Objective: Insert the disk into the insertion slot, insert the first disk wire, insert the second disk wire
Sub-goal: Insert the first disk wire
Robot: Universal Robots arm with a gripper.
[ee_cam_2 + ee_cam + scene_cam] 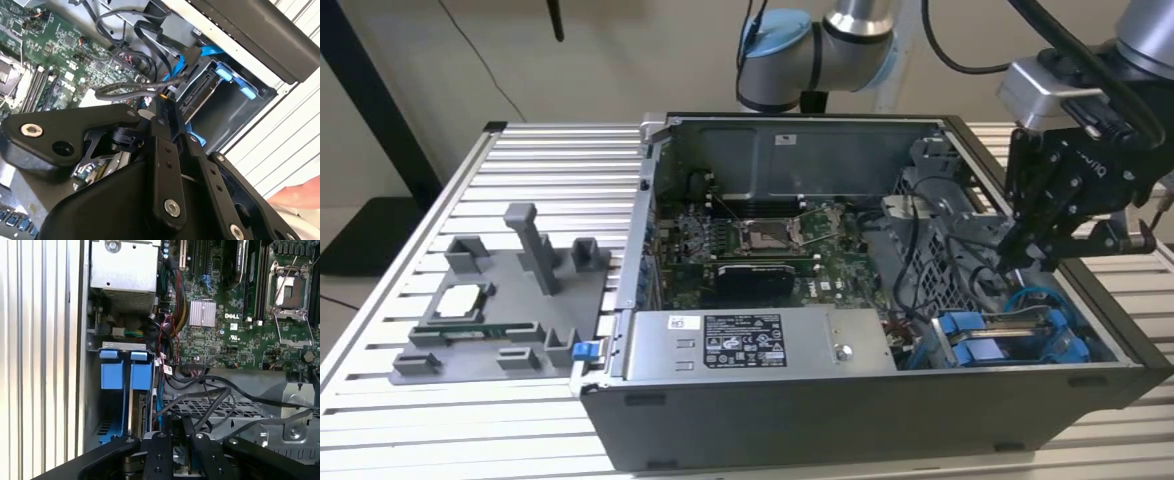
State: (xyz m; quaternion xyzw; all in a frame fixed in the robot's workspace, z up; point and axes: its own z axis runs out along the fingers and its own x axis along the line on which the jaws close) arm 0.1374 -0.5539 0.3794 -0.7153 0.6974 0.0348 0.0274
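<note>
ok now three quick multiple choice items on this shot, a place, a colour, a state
1. Over which part of the case does the gripper hang? A) exterior view's left end B) middle C) exterior view's right end
2. The insertion slot's latch tabs are: A) red B) blue C) green
3. The case is: A) shut B) open C) upside down
Answers: 1 C, it sits above the slot; 2 B, bright blue in the first wrist view; 3 B, the motherboard shows.

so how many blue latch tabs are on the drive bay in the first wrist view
2 blue latch tabs, side by side at the mouth of the insertion slot: one next to the case wall, the other on the motherboard side. More may be hidden behind the gripper.
</note>
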